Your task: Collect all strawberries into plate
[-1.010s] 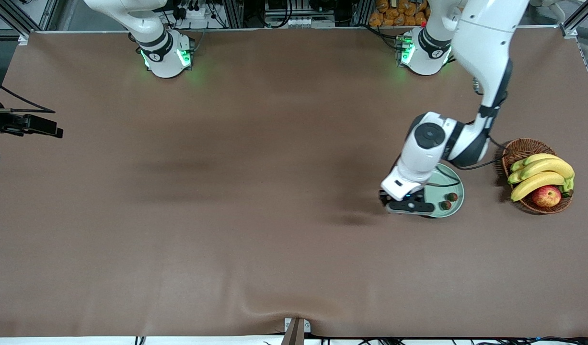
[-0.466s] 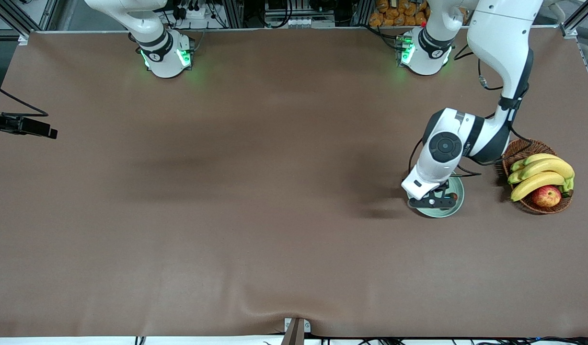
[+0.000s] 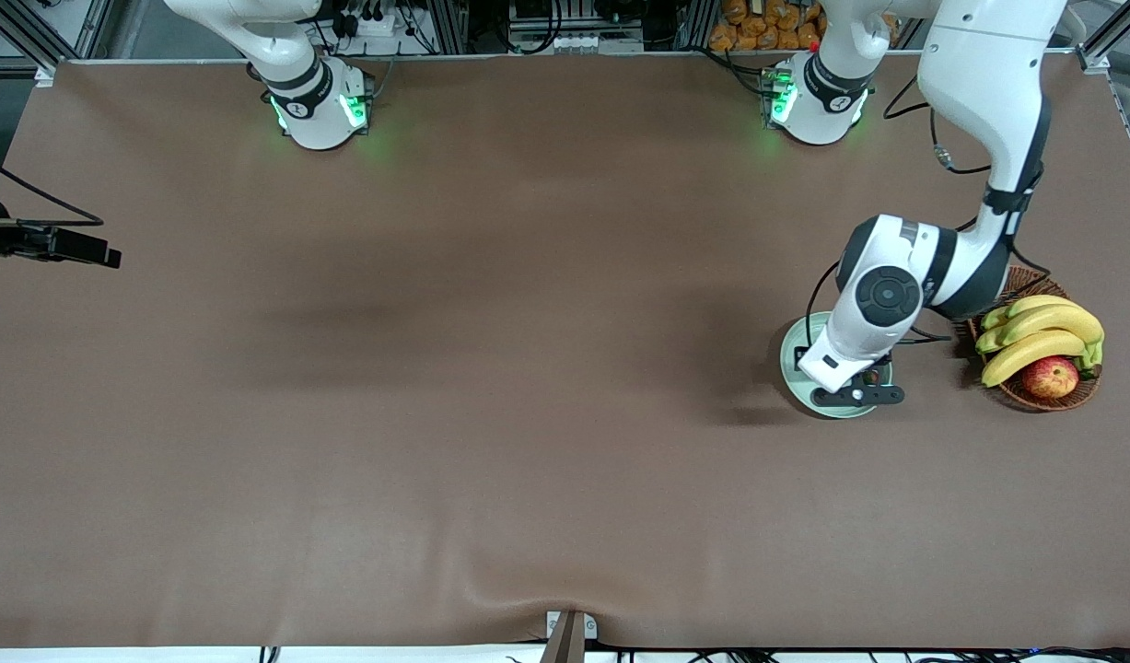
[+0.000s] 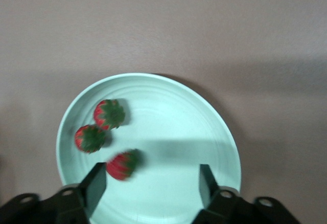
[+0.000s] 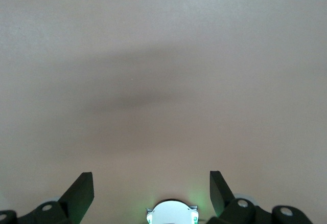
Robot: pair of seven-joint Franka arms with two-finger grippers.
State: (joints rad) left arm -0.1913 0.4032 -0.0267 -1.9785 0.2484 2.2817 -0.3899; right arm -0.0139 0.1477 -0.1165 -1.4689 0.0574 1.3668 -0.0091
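1. Left pincer [image 4: 152,175]: it hangs over the plate [image 4: 204,132], jaws spread wide and empty. The third strawberry [image 4: 121,165] lies blurred on the plate beside one fingertip [image 4: 96,180], apparently just released.
2. Strawberries: the other two strawberries [image 4: 109,114] [image 4: 90,138] sit close together near the plate's rim. All three are on the plate, so the collecting looks complete.
3. Plate: in the front view the plate [image 3: 791,354] rests on the bench [image 3: 528,368] toward the left arm's end, just beside the wicker basket [image 3: 1016,391] of bananas [image 3: 1043,331] and an apple [image 3: 1049,377].
4. Good practice for this step, as I judge it: keep the jaws spread and lift straight up, so no finger brushes the loose berry or tips the rim. The berry may roll, so wait until it settles before leaving.
5. Right pincer [image 5: 152,188]: open, empty, over bare bench; the right arm waits at its own end.
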